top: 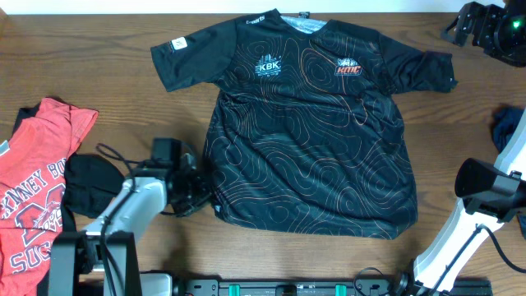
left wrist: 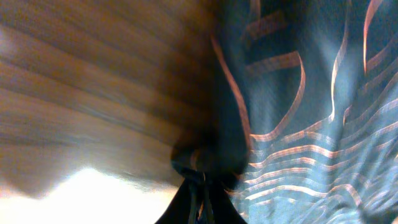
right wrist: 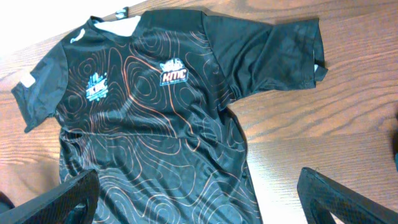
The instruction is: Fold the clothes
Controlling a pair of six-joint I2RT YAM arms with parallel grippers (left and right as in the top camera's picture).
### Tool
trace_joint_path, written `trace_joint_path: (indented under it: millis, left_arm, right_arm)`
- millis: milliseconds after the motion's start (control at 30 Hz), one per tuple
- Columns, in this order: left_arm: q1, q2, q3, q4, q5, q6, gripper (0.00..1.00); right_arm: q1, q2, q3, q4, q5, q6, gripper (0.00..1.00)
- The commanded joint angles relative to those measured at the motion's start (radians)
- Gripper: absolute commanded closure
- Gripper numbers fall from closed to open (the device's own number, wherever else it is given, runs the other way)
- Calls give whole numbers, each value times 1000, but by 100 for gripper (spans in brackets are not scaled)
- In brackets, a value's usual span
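The black jersey (top: 312, 140) lies spread flat on the wooden table (top: 99, 74). The left gripper (top: 196, 191) is closed tight on the hem corner nearest to it. The right gripper (right wrist: 196, 193) stands wide open and empty, not touching the cloth.

Black jersey (top: 308, 140), thin orange-red contour lines, chest logos: flat, front up, sleeves spread, collar toward far tabletop (top: 99, 90) edge, near-left hem corner bunched. Red T-shirt (top: 37, 189) crumpled far left, white lettering up; dark piece (top: 86, 185) touching its right side.
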Motion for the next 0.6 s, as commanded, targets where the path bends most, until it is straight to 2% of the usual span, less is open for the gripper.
trace_joint_path:
  millis: [0,100,267,567]
  left_arm:
    - [125,50,5,-14,-179,-14,94]
    - [253,50,66,-14,-180,9,94]
    - [394,51,180,-12,-180,73,94]
    - [429,129,430,114,-185,41,94]
  right_arm:
    - [8,-5,3,-4,-11,-19,1]
    - [8,-5,3,-4,-11,-19,1]
    - [9,-5,3,-2,-11,-19,1]
    - [29,-5,3,12,-11,-19,1]
